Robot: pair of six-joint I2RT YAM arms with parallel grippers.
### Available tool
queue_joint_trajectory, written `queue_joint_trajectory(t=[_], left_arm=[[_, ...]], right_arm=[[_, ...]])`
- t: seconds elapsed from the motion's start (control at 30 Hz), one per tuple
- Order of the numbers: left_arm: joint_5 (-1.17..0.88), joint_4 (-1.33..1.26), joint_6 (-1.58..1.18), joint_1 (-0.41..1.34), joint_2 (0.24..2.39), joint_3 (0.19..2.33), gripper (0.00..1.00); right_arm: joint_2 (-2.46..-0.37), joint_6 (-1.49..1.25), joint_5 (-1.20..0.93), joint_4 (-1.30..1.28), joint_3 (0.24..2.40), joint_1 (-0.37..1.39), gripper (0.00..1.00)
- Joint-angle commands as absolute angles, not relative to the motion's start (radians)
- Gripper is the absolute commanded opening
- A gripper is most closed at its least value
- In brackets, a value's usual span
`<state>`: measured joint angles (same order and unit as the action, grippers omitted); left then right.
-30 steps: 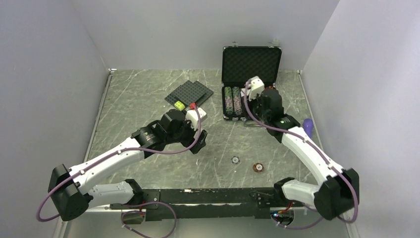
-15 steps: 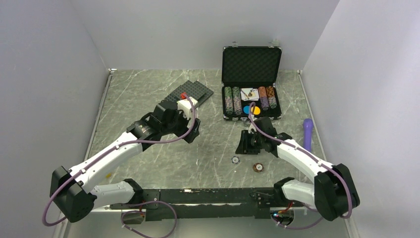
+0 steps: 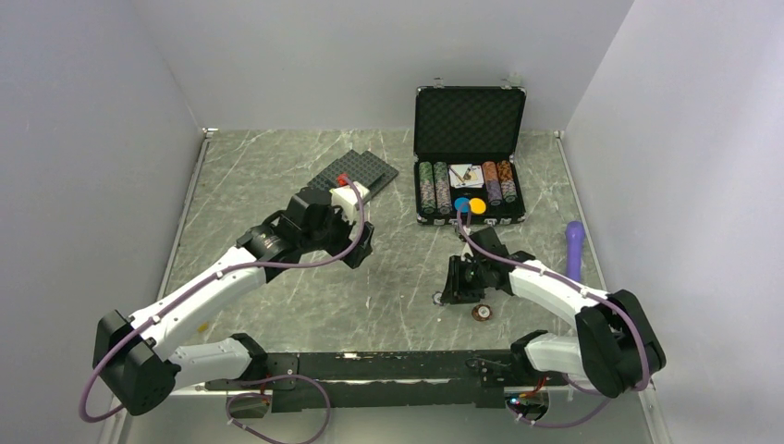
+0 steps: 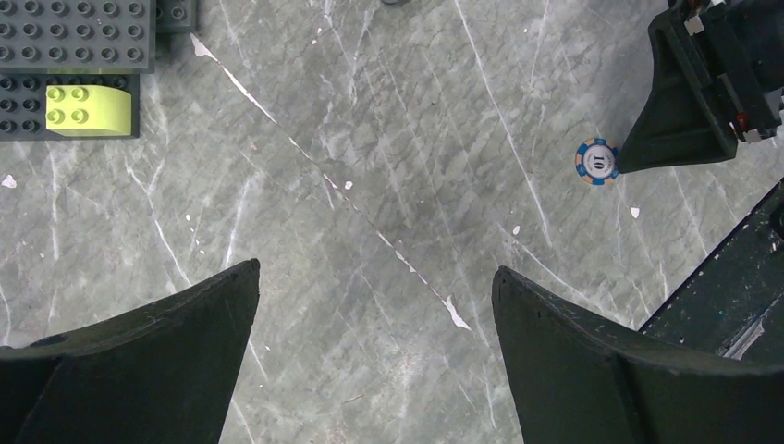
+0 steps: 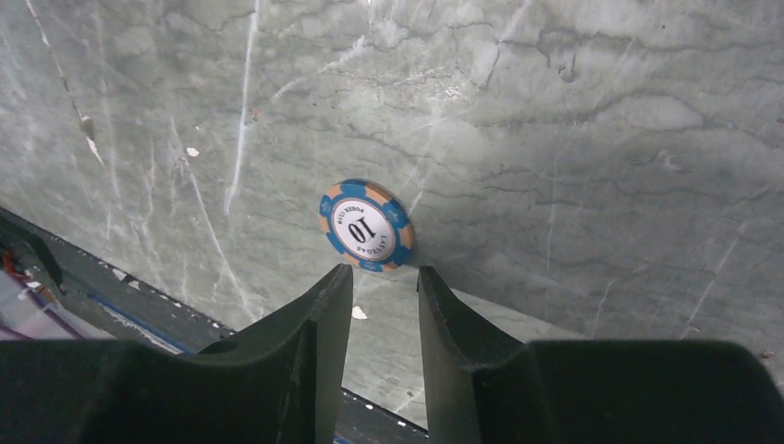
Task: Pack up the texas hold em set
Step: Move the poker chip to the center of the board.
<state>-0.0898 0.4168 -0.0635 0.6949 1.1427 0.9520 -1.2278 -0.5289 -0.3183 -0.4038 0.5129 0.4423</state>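
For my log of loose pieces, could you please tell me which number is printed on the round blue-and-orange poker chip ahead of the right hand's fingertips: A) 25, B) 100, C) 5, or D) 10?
D: the round blue-and-orange poker chip, flat on the grey marble table ahead of the right hand, reads 10 on its white centre.

Left arm (image 3: 203, 291): reaches from the near left corner diagonally toward the middle, with the forearm raised and the wrist bent downward.
Left gripper (image 4: 374, 271): points down at a slant, jaws spread wide, empty.
Right arm (image 3: 555, 287): folds back from the near right corner, forearm reaching left.
Right gripper (image 5: 384, 271): points down, jaws a narrow slit apart, empty.
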Motion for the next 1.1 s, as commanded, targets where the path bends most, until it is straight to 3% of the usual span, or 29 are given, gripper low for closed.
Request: queue_joint_trajectory(t=[0.0, 0.23, 0.73, 0.93, 1.07], left_arm=[[-0.116, 0.394, -0.051, 0.691, 1.103, 0.955, 0.99], [-0.117, 0.4, -0.062, 0.69, 1.088, 0.951, 1.0], [-0.058, 0.443, -0.145, 0.691, 1.048, 0.925, 0.99], [-0.073, 0.353, -0.274, 0.693, 1.05, 0.836, 0.99], [-0.101, 0.24, -0.312, 0.715, 1.09, 0.774, 0.97]], right_arm=[[-1.243, -0.562, -0.27, -0.377, 0.509, 0.452, 0.36], [-1.362, -0.582, -0.299, -0.266, 0.497, 0.49, 0.36], [-1.682, -0.743, -0.253, -0.014, 0.638, 0.799, 0.34], [-1.556, -0.744, -0.123, 0.006, 0.63, 0.806, 0.37], [-1.386, -0.722, -0.007, -0.04, 0.594, 0.799, 0.49]])
